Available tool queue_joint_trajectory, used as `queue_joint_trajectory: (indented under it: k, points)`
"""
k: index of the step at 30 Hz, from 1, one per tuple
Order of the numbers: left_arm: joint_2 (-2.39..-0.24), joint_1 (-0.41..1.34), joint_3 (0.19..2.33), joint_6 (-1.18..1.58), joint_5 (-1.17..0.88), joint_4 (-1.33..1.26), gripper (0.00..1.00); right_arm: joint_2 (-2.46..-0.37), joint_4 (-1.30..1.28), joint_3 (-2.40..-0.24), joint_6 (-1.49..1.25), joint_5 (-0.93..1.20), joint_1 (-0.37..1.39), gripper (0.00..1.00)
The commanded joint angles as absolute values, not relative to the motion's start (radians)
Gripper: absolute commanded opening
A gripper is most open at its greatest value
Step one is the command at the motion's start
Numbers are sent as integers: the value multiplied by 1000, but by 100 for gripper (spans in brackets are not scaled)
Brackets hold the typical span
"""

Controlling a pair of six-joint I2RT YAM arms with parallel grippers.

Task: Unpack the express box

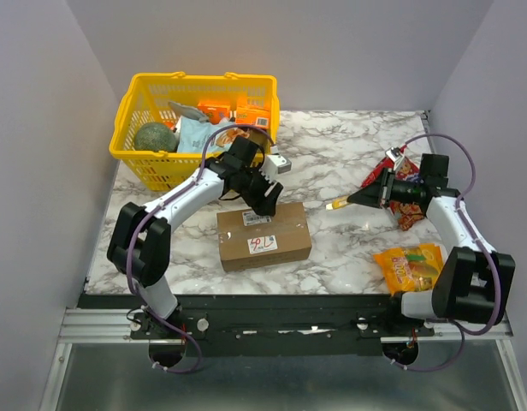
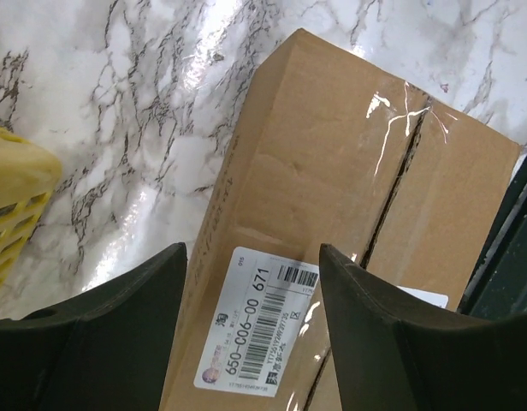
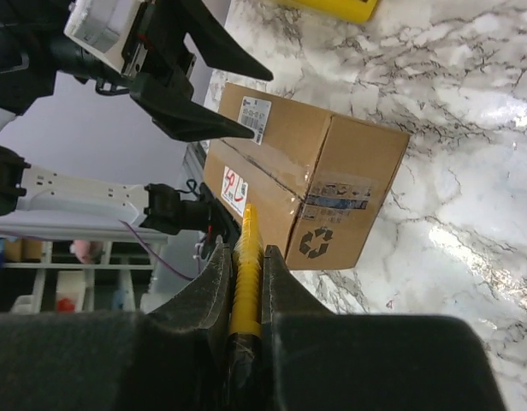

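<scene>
The express box (image 1: 263, 238) is a brown carton lying flat mid-table, with a barcode label and a white sticker with red scribble on its taped top. My left gripper (image 1: 263, 199) hovers open over the carton's back edge. In the left wrist view its two dark fingers (image 2: 118, 334) straddle the barcode label (image 2: 259, 321) on the box (image 2: 332, 171), not touching it. My right gripper (image 1: 368, 196) is to the right of the box, shut on a yellow ridged cutter (image 3: 245, 274) that points at the box (image 3: 306, 171). The cutter tip (image 1: 336, 205) is short of the carton.
A yellow basket (image 1: 152, 167) holding several packets and a green round thing stands at the back left; its corner (image 2: 11, 197) shows in the left wrist view. A red snack packet (image 1: 405, 184) lies under the right arm. An orange snack bag (image 1: 409, 267) lies front right.
</scene>
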State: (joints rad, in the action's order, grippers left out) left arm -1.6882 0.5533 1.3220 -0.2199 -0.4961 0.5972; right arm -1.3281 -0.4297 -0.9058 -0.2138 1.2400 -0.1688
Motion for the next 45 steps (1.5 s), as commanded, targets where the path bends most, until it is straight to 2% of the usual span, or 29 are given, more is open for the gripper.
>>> queue_joint_trajectory:
  k: [1, 8, 15, 22, 28, 30, 33, 35, 41, 44, 45]
  points:
    - [-1718, 529, 1322, -218, -649, 551, 70, -1387, -260, -855, -320, 1342, -175, 1]
    - [-1779, 480, 1367, -313, -822, 673, 64, -1403, -161, -812, -324, 1341, -175, 0]
    - [-1824, 437, 1384, -468, -868, 856, 56, -1430, -46, -697, -357, 1281, -175, 0]
    - [-1850, 423, 1381, -515, -827, 871, 50, -1457, 395, -505, -690, 1272, -173, 0]
    - [-1893, 423, 1402, -569, -770, 874, 45, -1532, 822, -448, -996, 1295, -173, 0]
    - [-1904, 423, 1413, -597, -765, 880, 43, -1600, 949, -440, -1078, 1296, -170, 0]
    - [-1924, 423, 1427, -618, -769, 891, 39, -1727, 1344, -445, -1277, 1304, -158, 0]
    - [-1930, 426, 1436, -632, -770, 905, 36, -1779, 1442, -459, -1397, 1307, -153, 0]
    - [-1921, 433, 1419, -683, -721, 908, 32, -1835, 1470, -494, -1404, 1290, -123, 0]
    - [-1899, 433, 1425, -690, -712, 920, 41, -1795, 1383, -485, -1323, 1267, -103, 0]
    - [-1884, 433, 1427, -680, -707, 913, 43, -1767, 1253, -480, -1278, 1255, -100, 0]
